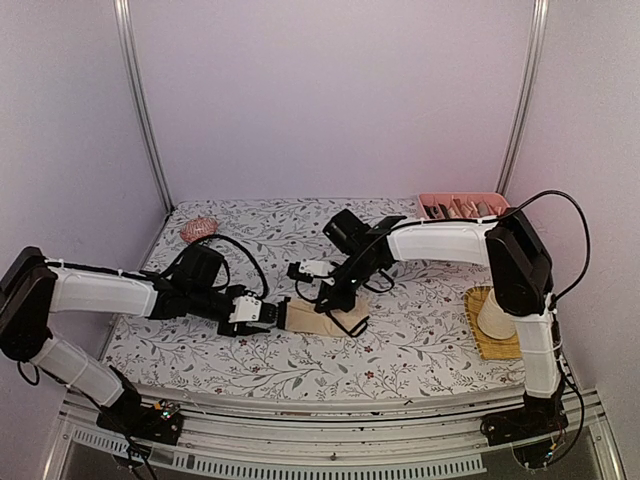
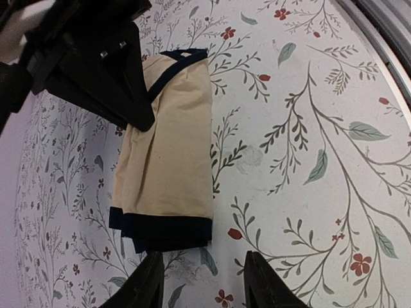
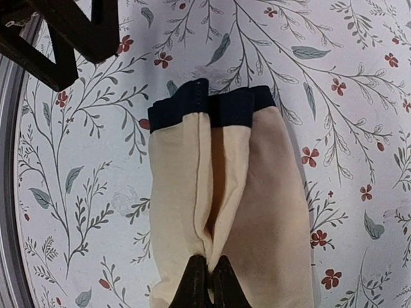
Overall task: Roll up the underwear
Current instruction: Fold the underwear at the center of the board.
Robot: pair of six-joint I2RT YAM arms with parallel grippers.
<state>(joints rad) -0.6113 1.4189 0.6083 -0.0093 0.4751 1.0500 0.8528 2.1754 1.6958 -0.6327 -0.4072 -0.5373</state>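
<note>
The right fingers (image 3: 198,285) are pinching a fold of the beige briefs (image 3: 257,212), which are lying folded in a strip near the middle of the bench (image 1: 420,345). The left fingers (image 2: 149,285) are standing spread just short of the black-banded end. The left arm (image 1: 100,292) is lying stretched low from the left edge. The right arm (image 1: 445,240) is arching over from the right edge, wrist pointing down. One pair of briefs is showing, one pink basket at the far left corner, one pink tray (image 1: 462,205) at the far right.

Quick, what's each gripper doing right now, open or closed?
Left gripper: open, holding nothing.
Right gripper: shut on the beige underwear.
</note>
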